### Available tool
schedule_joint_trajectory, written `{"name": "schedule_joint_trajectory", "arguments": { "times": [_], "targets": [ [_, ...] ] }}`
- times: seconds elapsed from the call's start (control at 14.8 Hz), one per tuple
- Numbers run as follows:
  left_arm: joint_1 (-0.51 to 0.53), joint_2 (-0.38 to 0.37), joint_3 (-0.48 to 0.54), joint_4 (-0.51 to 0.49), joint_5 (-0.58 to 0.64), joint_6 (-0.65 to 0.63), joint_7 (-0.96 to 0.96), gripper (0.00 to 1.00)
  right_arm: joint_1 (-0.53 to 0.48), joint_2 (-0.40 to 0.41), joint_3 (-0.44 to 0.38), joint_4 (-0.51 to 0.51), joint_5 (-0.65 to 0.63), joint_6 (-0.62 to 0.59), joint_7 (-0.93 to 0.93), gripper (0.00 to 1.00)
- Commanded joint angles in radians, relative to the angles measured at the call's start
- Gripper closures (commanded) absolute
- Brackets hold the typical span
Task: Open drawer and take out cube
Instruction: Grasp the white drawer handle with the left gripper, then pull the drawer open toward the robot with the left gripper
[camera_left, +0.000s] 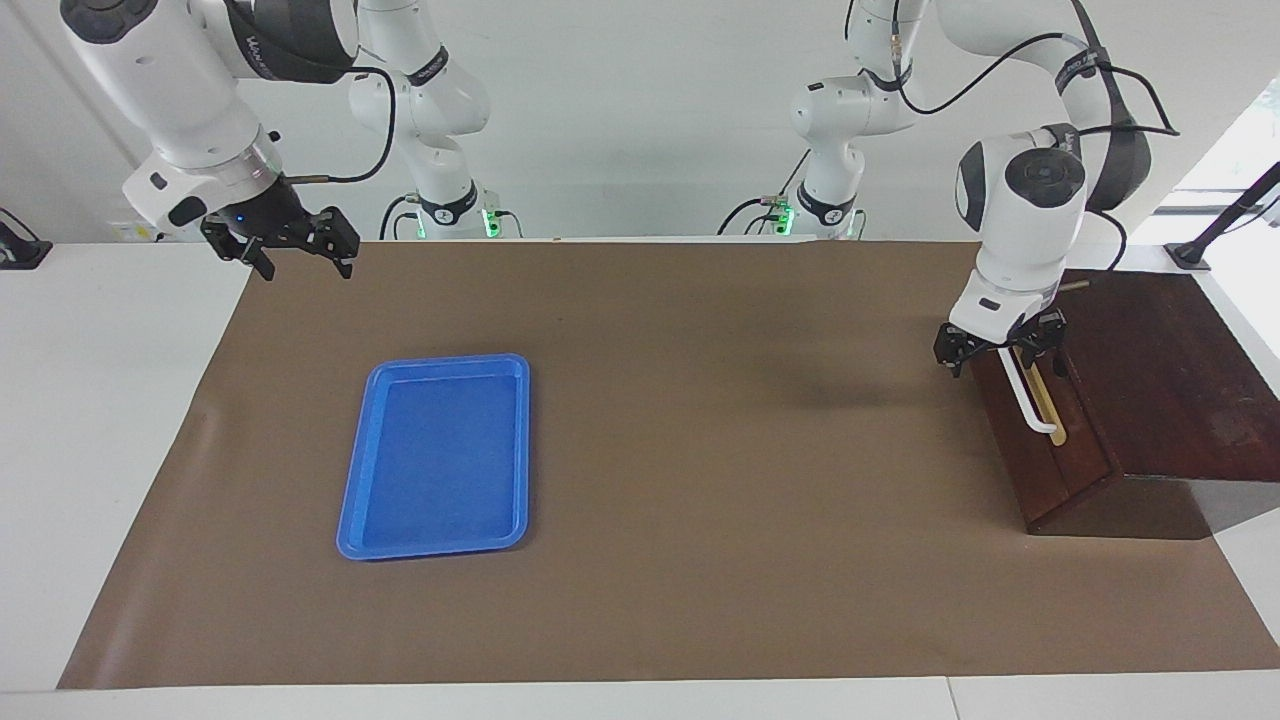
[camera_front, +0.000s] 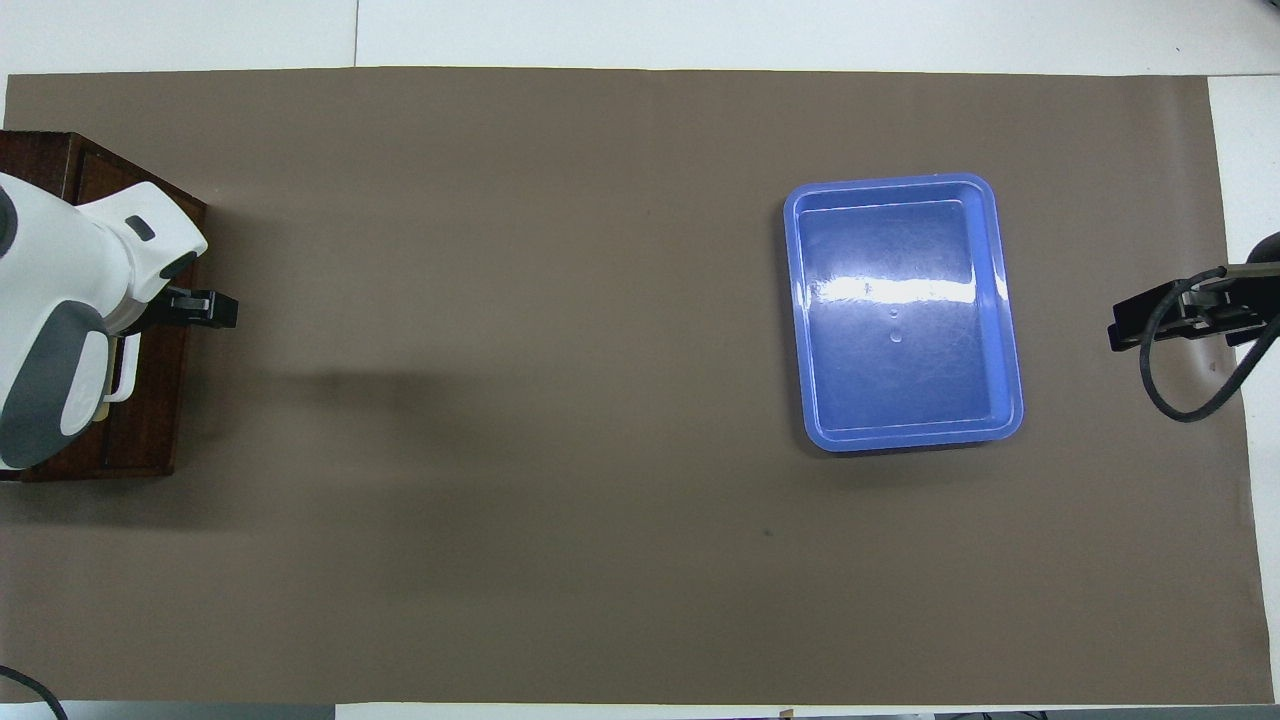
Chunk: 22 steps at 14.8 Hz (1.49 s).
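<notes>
The dark reddish-brown drawer (camera_left: 1040, 475) of the sloped wooden box (camera_left: 1160, 370) is closed at the left arm's end of the table. Its white bar handle (camera_left: 1035, 405) lies on a tan strip. My left gripper (camera_left: 1000, 345) is open, with its fingers above the middle of the handle. In the overhead view the left gripper (camera_front: 200, 305) largely covers the box (camera_front: 150, 430). The cube is hidden. My right gripper (camera_left: 305, 262) is open and empty, and waits in the air over the mat's edge at the right arm's end (camera_front: 1180, 315).
An empty blue tray (camera_left: 440, 455) lies on the brown mat (camera_left: 700, 450) toward the right arm's end, and also shows in the overhead view (camera_front: 905, 310). Bare white table (camera_left: 100, 400) borders the mat.
</notes>
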Motion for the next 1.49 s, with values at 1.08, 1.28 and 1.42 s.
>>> {"name": "schedule_joint_trajectory", "arguments": {
  "times": [1.08, 1.28, 1.42],
  "targets": [
    [0.037, 0.111, 0.003, -0.023, 0.249, 0.194, 0.039, 0.0, 0.001, -0.015, -0.001, -0.013, -0.006, 0.045, -0.021, 0.0],
    [0.032, 0.116, 0.003, -0.014, 0.249, 0.185, 0.039, 0.0, -0.003, -0.015, 0.0, -0.02, -0.006, 0.057, -0.022, 0.0],
    [0.04, 0.113, 0.002, -0.035, 0.251, 0.198, 0.038, 0.0, -0.011, -0.013, -0.003, -0.012, -0.006, 0.063, -0.025, 0.0]
  ]
}}
